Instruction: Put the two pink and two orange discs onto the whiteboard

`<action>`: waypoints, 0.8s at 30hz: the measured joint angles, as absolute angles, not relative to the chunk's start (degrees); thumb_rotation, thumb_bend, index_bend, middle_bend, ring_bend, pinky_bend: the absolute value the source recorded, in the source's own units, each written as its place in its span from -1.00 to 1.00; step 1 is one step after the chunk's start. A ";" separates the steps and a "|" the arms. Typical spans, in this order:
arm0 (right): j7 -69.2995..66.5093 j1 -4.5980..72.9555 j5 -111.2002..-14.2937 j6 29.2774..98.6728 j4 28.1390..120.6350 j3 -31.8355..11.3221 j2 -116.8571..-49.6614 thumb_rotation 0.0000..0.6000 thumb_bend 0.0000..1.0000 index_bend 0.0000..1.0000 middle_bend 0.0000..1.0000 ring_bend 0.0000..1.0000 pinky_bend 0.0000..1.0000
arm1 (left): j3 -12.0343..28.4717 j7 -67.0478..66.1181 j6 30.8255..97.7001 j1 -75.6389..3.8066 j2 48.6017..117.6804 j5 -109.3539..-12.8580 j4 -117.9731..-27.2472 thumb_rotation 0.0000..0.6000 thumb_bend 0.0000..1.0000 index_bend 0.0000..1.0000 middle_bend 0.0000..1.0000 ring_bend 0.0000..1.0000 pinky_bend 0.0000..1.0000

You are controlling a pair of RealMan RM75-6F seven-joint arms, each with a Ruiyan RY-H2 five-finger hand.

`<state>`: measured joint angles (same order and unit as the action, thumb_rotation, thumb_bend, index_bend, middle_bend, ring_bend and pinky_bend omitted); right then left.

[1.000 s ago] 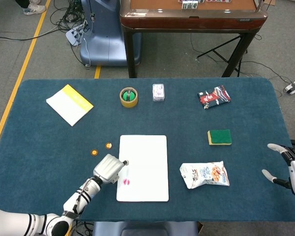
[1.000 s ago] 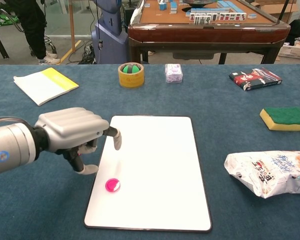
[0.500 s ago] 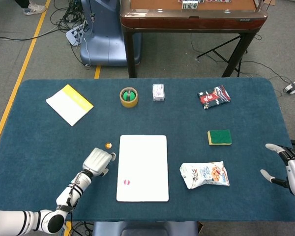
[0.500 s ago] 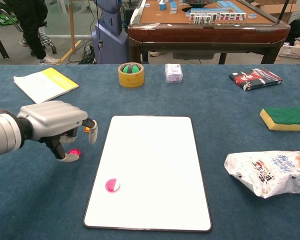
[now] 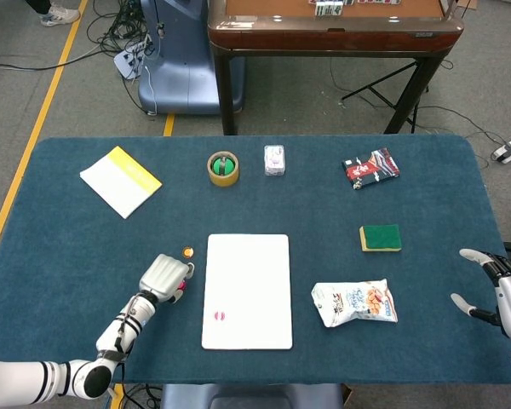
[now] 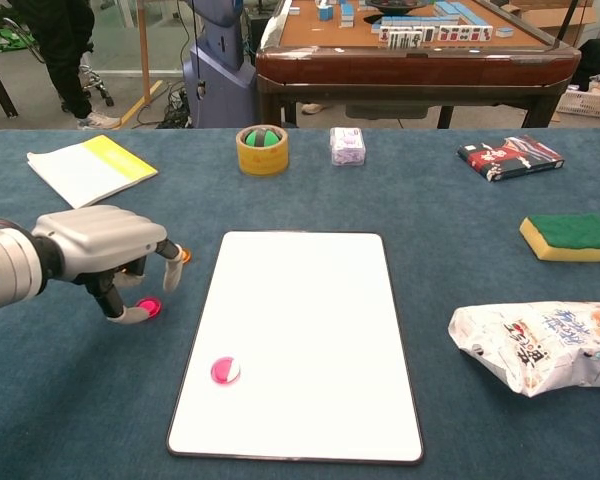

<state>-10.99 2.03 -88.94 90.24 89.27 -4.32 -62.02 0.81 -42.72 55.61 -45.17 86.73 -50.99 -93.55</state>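
Left robot hand (image 6: 115, 260): fingers curled down over the second pink disc (image 6: 149, 307) on the bench (image 6: 480, 180) just left of the whiteboard (image 6: 310, 300); thumb tip looks to be touching the disc, but a grip is not plain, so I cannot tell whether it holds it.
Change: a second ago this hand was over the whiteboard's left edge; it has moved left off the board to the loose disc, so the next pickup is starting.
Task state: one pink disc (image 6: 225, 371) lies on the whiteboard, near-left part; one orange disc (image 5: 187, 252) shows on the bench beside the board.
Right robot hand (image 5: 494, 285): open, holding nothing, at the bench's right edge.
Views: chest view shows the pink disc under the fingers; head view hides most of it, and alone shows the right hand.
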 measured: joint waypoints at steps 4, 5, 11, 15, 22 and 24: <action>-10.90 2.07 -88.83 90.12 89.30 -4.35 -62.04 1.00 -1.00 -0.45 -0.31 -0.37 -0.19 | 0.43 -42.45 55.20 -45.25 86.74 -50.41 -93.06 1.00 -0.38 -0.02 1.00 1.00 1.00; -10.87 2.08 -88.84 90.12 89.30 -4.35 -62.04 1.00 -1.00 -0.45 -0.31 -0.37 -0.19 | 0.29 -42.38 55.13 -45.26 86.73 -50.34 -92.95 1.00 -0.38 -0.04 1.00 1.00 1.00; -10.65 2.13 -88.84 89.99 89.38 -4.31 -62.08 1.00 -1.00 -0.45 -0.31 -0.37 -0.19 | 0.13 -41.80 55.15 -45.26 86.94 -50.35 -92.22 1.00 -0.38 -0.08 1.00 1.00 1.00; -10.67 2.12 -88.79 89.94 89.40 -4.30 -62.05 1.00 -1.00 -0.45 -0.31 -0.37 -0.19 | -0.03 -41.54 54.99 -45.27 87.16 -50.15 -91.54 1.00 -0.38 -0.05 1.00 1.00 1.00; -10.66 2.14 -88.82 89.88 89.41 -4.27 -62.01 1.00 -1.00 -0.45 -0.31 -0.37 -0.19 | -0.36 -41.07 54.75 -45.22 87.51 -49.97 -90.72 1.00 -0.38 0.01 1.00 1.00 1.00; -10.66 2.13 -88.79 89.88 89.41 -4.27 -62.00 1.00 -1.00 -0.45 -0.31 -0.37 -0.19 | -0.30 -40.86 54.70 -45.22 87.63 -49.90 -90.44 1.00 -0.38 0.04 1.00 1.00 1.00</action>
<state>-10.66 2.13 -88.79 89.88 89.41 -4.27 -62.00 -0.30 -40.86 54.70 -45.22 87.63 -49.90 -90.44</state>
